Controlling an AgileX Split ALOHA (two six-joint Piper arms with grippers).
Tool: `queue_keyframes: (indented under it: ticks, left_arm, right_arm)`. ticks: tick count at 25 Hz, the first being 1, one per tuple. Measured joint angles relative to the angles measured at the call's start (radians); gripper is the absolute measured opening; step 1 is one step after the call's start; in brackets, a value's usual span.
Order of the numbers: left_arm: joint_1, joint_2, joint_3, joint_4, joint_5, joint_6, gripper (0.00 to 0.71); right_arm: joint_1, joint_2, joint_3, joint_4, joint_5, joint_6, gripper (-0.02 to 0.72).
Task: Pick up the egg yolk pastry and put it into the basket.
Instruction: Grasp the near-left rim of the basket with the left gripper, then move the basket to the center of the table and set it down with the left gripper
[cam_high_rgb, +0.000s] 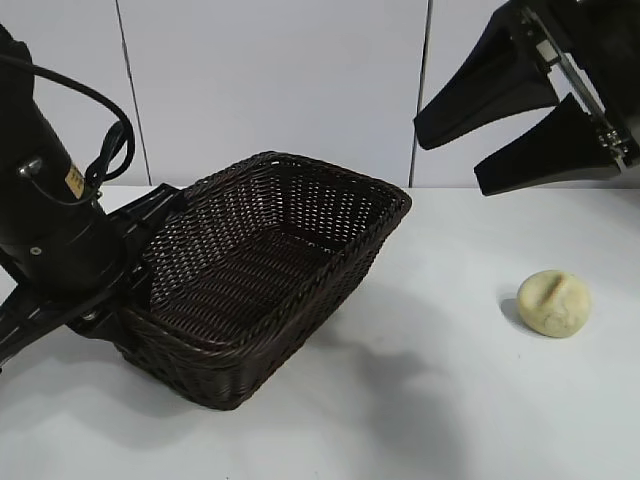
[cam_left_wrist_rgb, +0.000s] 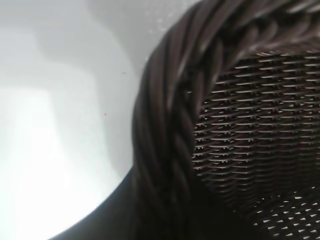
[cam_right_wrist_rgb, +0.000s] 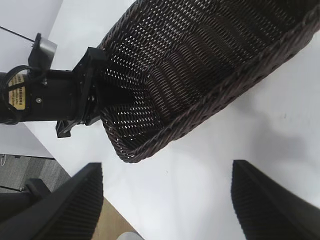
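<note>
I am seeing my left hand (cam_right_wrist_rgb: 95, 107) clamping the braided rim of the dark woven wicker basket (cam_high_rgb: 270, 270), tilting it. My right hand (cam_high_rgb: 450, 160) is hovering wide open and empty. The rounded, creased pale egg yolk pastry (cam_high_rgb: 553, 303) is sitting on the smooth white surface (cam_high_rgb: 430, 400), well apart from the basket.

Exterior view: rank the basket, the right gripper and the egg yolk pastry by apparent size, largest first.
1. basket
2. right gripper, though it may sit nearer the camera, so its rank is unsure
3. egg yolk pastry
</note>
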Motion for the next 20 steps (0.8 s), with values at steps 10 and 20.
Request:
queue_keyframes:
  ticks: [10,20]
  left_arm:
    - [0.137,-0.084,0.001,-0.045,0.066,0.154,0.100]
    - [0.250,-0.119,-0.113,-0.327,0.215,0.858,0.100]
  right_arm:
    - [0.000,0.000,0.000,-0.012,-0.001,0.000,0.519]
    - [0.000,0.000,0.000,-0.014,0.000,0.000,0.519]
